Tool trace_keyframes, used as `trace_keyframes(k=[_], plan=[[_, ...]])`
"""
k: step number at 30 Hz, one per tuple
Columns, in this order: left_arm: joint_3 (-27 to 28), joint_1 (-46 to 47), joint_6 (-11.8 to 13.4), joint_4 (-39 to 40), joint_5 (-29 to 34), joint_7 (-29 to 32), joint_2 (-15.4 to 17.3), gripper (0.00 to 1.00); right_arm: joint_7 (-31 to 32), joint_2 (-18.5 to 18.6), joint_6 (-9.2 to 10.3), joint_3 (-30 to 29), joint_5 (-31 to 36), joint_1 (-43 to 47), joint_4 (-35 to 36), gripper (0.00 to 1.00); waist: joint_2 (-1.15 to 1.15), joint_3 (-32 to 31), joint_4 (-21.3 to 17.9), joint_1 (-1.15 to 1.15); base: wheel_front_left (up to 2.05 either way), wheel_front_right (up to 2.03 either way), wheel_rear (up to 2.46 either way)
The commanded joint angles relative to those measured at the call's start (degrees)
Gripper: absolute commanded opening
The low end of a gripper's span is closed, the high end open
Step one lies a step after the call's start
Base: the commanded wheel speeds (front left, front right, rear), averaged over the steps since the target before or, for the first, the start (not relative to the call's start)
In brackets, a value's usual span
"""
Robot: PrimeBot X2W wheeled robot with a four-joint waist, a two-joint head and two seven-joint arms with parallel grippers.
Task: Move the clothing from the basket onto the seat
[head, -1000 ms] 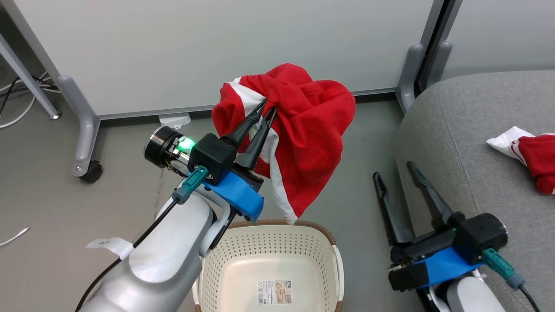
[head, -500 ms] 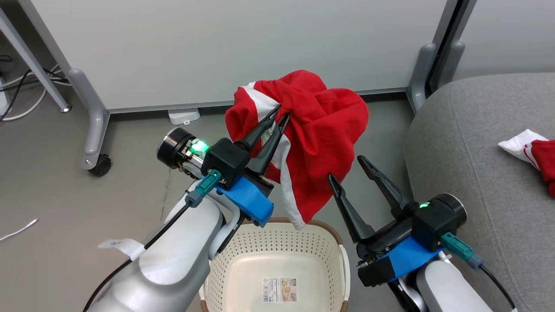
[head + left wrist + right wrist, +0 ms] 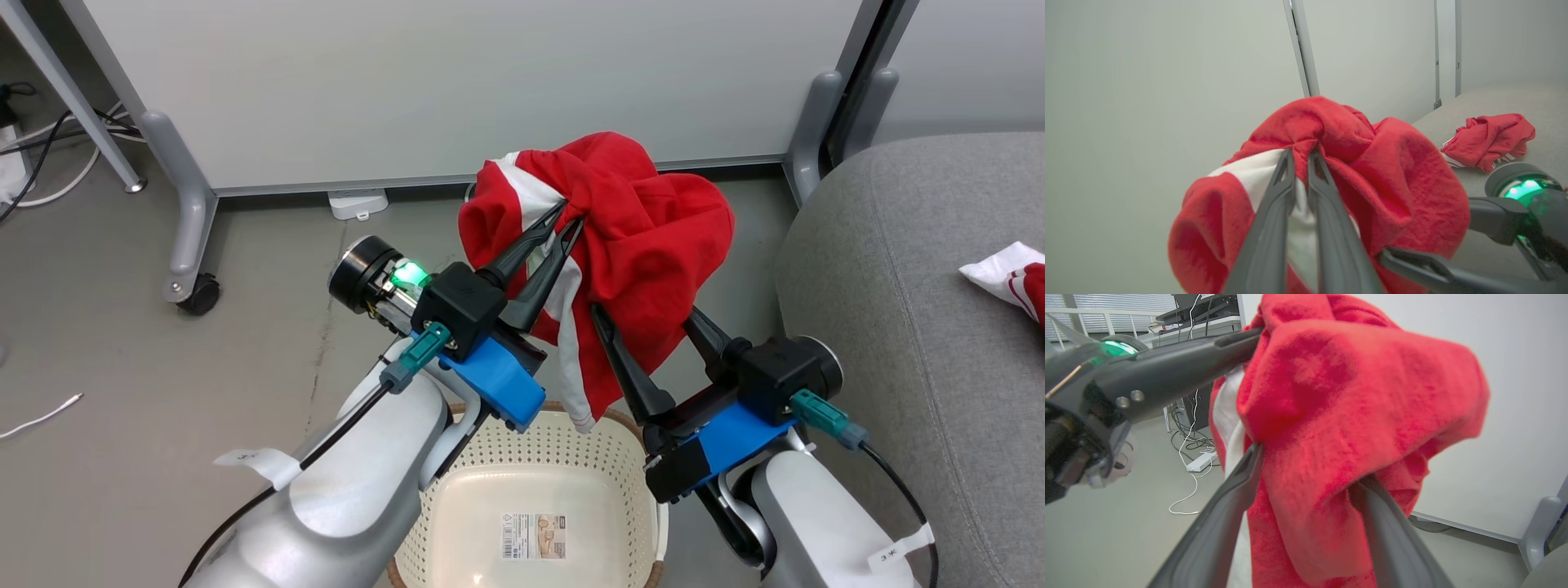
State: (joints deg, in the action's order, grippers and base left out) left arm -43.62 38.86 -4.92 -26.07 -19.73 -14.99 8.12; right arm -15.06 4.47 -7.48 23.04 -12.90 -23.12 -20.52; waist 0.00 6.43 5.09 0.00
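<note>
Now right gripper (image 3: 642, 314) reaches lifted clothing (image 3: 653, 220).
It has moved in, fingers spread wide around it; left gripper (image 3: 571, 214) pinches the clothing.

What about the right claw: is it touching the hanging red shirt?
Touching. The right wrist view shows the right claw open around the red shirt, cloth pressing on both fingers.
</note>
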Motion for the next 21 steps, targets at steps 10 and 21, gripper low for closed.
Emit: trace_keyframes(k=[10, 21], plan=[[0.09, 0.66, -0.67, -0.49, 0.56, -0.29, -0.67, 0.0, -0.18, -1.4, -0.03, 0.97, -2.09, -2.95, -1.66, 0.0, 0.0, 0.04, 0.06, 0.0, 0.0, 0.0, 0.0], [0.85, 0.73, -1.03, -0.76, 1.09, -0.29, -0.84, 0.0, -0.18, -1.59, -0.03, 0.68, -1.84, -2.78, -1.25, 0.0, 0.0, 0.2, -0.23, 0.0, 0.0, 0.0, 0.0]])
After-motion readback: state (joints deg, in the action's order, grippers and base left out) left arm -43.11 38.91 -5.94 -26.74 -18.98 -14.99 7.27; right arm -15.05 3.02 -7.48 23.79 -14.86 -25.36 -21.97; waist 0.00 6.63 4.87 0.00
